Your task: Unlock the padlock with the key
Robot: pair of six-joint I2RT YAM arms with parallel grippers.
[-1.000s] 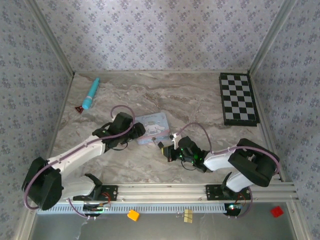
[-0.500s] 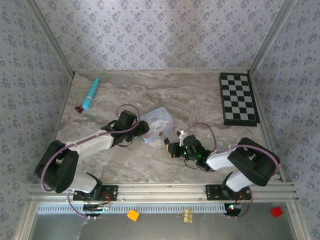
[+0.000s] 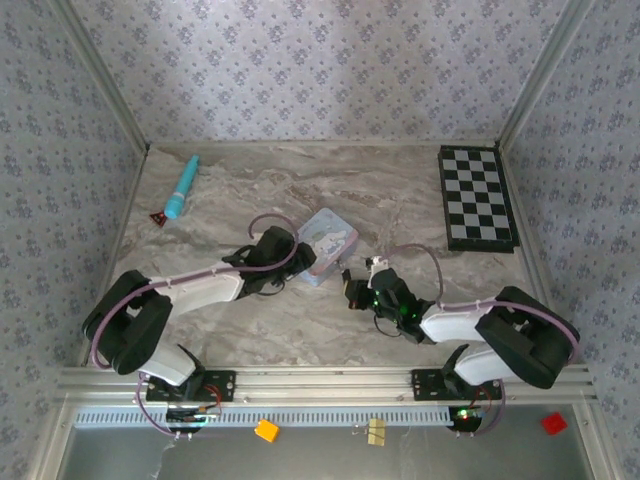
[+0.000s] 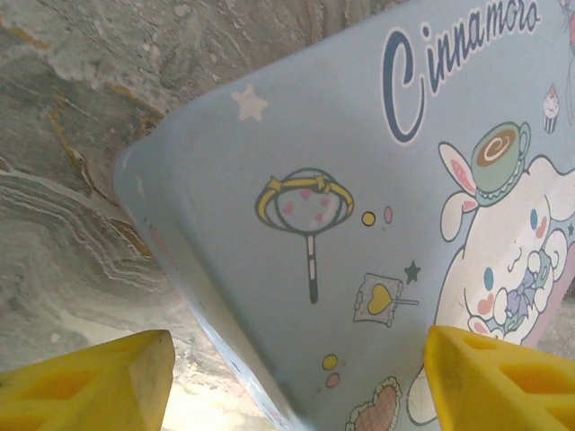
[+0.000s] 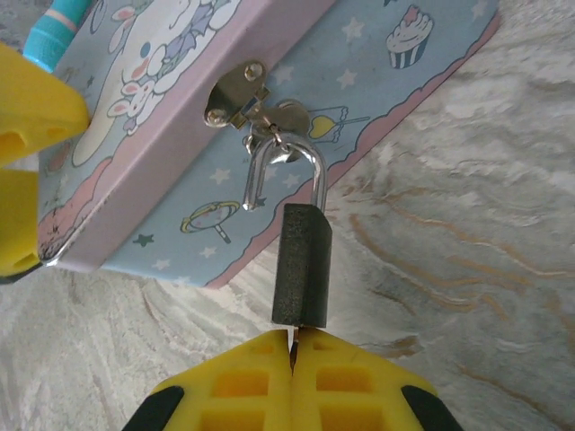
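Where the two arms extend from the near edge of the marbled surface (image 3: 300, 335), both meet at a pale blue cartoon tin (image 3: 332, 236) lying mid-surface. The right pincer (image 5: 292, 338) has its yellow fingers pressed together, tips touching the underside of the padlock (image 5: 303, 265). Whether anything sits between them cannot be made out. The padlock's black body points at the pincer, and its silver shackle (image 5: 286, 171) loops through the metal hasp (image 5: 235, 90) on the tin's side. The left pincer (image 4: 298, 346) is spread wide, fingers either side of the tin's corner. Farther back lie a chessboard (image 3: 477, 197) at right and a teal tube (image 3: 182, 187) at left.
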